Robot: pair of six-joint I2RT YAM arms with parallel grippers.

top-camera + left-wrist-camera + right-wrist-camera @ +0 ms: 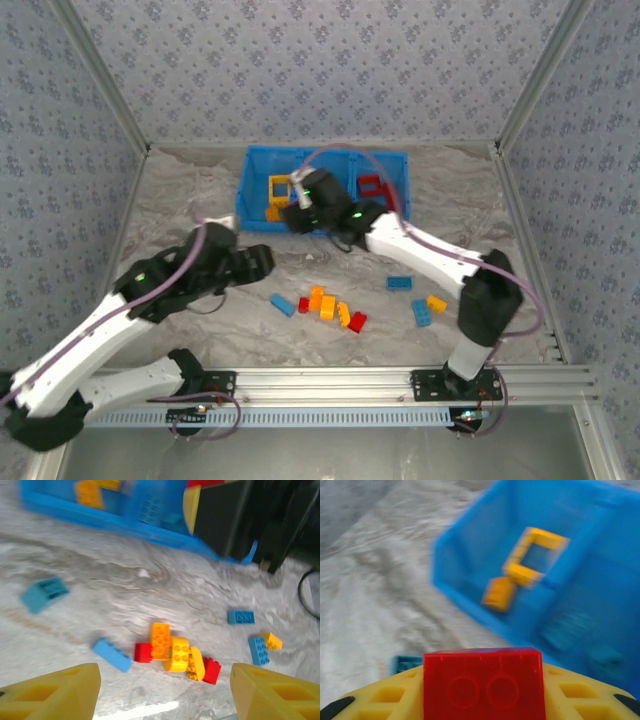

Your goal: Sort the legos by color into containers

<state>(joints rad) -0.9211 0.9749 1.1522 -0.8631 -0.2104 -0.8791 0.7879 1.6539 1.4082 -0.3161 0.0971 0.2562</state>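
One red brick, in hand. My right gripper is clamped on it, a yellow finger on either side, and the face with two round marks is turned to the wrist camera.

One blue bin, three compartments side by side, directly ahead of that gripper and a little below.
- Ahead-left compartment: yellow frame, orange brick.
- Ahead-right compartment: blue bricks, blurred, count uncertain.
- Far compartment, right of the gripper: red frame. I judge the held brick belongs here.

One left gripper, jaws wide apart, nothing between them.
- Ahead of it: a touching heap of orange, yellow and red bricks.
- Just left of the heap: a blue brick.
- Ahead-right: three loose bricks, two blue and one orange.
- Further ahead-left: a lone blue brick.

Handling, my estimate: the bricks are light, rigid and not fragile. The glossy sides are likely slippery, so a glancing pinch may squirt one out. I would take them across two flat parallel sides, low on the body and never on the studs. I would take a frame by one bar.

Markings: no brand, label or writing is legible. Any stud lettering is too blurred to read.
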